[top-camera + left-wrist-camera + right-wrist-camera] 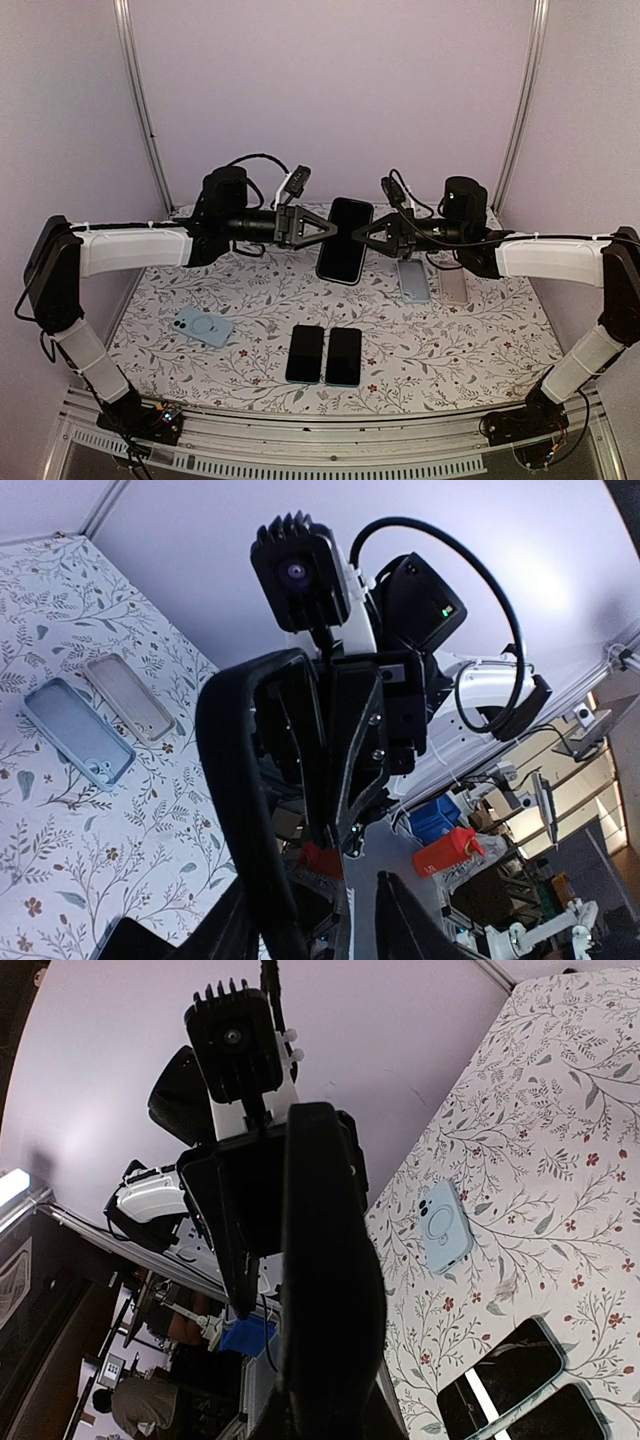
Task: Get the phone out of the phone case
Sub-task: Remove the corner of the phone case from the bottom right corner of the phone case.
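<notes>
- Enclosure: plain lavender walls [330,90] around one table [250,290] covered with a floral-print cloth.
- Arms: two, reaching in from 9 and 3 o'clock and meeting above the 12 o'clock part of the table.
- Task item: one phone [345,240], screen toward the overhead camera, in a black case [235,810]. It is held off the cloth between the two grippers, near upright.
- Left gripper [328,228]: it meets the left edge of the cased phone. In the left wrist view its jaws stand partly apart with the case rim running between them. They do not yet pinch that rim.
- Right gripper [358,236]: it is closed on the right edge of the cased phone, whose dark edge fills the middle of the right wrist view.
- Loose phones [305,353]: two, lying screen up side by side, almost touching, at 6 o'clock.
- Empty cases [413,280]: two, lying open side up next to each other at 2 o'clock. One is pale blue and one is clear or grey.
- Light blue case [203,326]: one, back up with a ring mark, at 9 o'clock, well apart from the rest. Whether it contains a phone cannot be told.
- Case count: four in all, one held and three on the cloth.
</notes>
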`<act>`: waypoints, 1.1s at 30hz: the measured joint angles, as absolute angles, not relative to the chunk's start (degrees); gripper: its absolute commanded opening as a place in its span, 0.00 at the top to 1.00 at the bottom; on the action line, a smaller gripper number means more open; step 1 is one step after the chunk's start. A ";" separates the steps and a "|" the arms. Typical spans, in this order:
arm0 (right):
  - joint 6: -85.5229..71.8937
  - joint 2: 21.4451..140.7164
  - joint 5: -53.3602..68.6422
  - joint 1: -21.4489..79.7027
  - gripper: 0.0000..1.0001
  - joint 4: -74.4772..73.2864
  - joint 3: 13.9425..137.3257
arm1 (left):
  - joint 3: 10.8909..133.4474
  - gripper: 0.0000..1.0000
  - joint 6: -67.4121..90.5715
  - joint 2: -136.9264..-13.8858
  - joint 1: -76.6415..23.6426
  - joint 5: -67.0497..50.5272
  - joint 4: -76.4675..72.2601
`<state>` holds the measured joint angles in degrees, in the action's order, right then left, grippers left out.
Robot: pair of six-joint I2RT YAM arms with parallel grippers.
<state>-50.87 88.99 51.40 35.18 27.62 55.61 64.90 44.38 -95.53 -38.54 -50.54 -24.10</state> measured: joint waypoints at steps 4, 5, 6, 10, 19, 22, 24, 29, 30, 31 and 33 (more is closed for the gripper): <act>-48.56 89.08 52.60 35.18 1.00 23.94 57.91 | 65.76 0.66 44.49 -96.16 -38.57 -52.10 -24.12; -47.97 89.21 52.80 35.20 1.00 23.20 58.50 | 65.80 0.69 44.56 -96.27 -38.57 -52.34 -24.12; -47.29 89.43 52.90 35.22 1.00 22.33 59.11 | 65.95 0.72 44.53 -96.44 -38.57 -52.71 -24.14; -45.06 90.13 53.21 35.27 1.00 20.03 60.80 | 66.17 0.85 44.93 -97.03 -38.57 -53.28 -23.86; -41.74 90.50 53.32 35.42 0.70 19.29 61.21 | 66.17 1.00 47.66 -97.17 -38.50 -53.91 -23.70; -41.69 90.50 52.14 35.57 0.48 19.14 61.25 | 65.76 1.00 49.60 -97.21 -38.50 -53.25 -25.41; -41.43 90.50 51.46 35.57 0.40 19.14 61.23 | 65.08 1.00 51.66 -97.23 -38.37 -52.86 -27.49; -40.84 90.04 49.15 35.62 0.35 20.27 60.16 | 62.26 1.00 60.14 -97.60 -37.63 -50.83 -36.49; -40.88 89.54 48.69 35.62 0.34 20.67 59.27 | 61.60 1.00 62.08 -97.76 -37.32 -50.28 -38.63; -40.95 89.12 48.47 35.62 0.34 20.97 58.59 | 60.99 1.00 63.81 -97.86 -37.04 -49.95 -40.42; -41.10 88.09 47.92 35.62 0.34 21.91 56.95 | 59.64 1.00 67.77 -98.19 -36.25 -48.80 -44.58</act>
